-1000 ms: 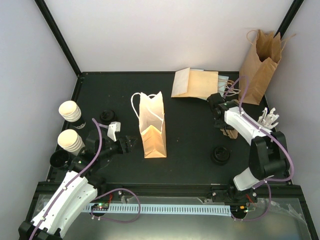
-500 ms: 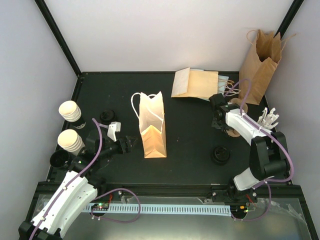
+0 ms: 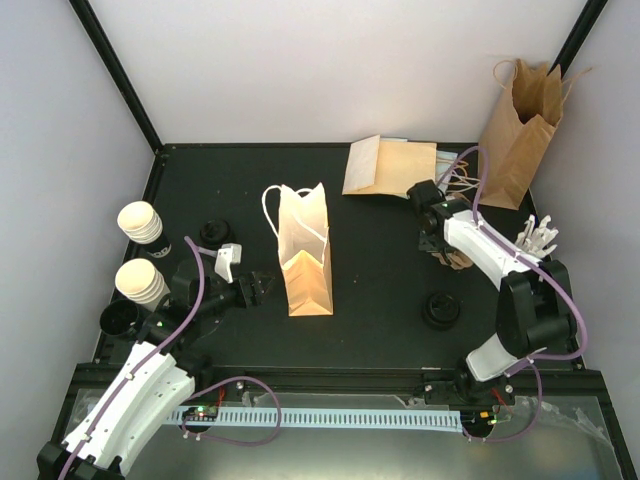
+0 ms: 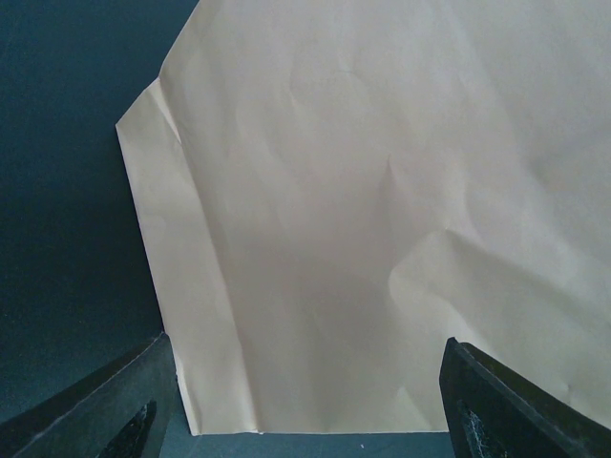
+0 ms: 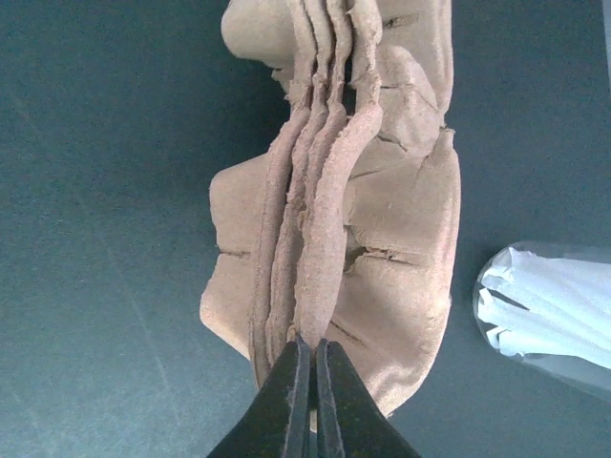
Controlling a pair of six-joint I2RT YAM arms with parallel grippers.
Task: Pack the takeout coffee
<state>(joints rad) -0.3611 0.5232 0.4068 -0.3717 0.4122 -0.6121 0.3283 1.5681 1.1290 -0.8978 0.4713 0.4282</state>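
Cups for the takeout coffee stand in two nested stacks at nine o'clock on the counter, well apart from your right hand. Expect them to be light, thin-walled and easily crushed, so you should take one gently across the wall, near the stiffer rim. Your left hand is spread wide and empty, just beside the centre bag. Your right hand, at three o'clock, is pinched tight on the edge of the pulp carriers. You have three black lids, a second upright bag at one o'clock, and one pile of flat bags.
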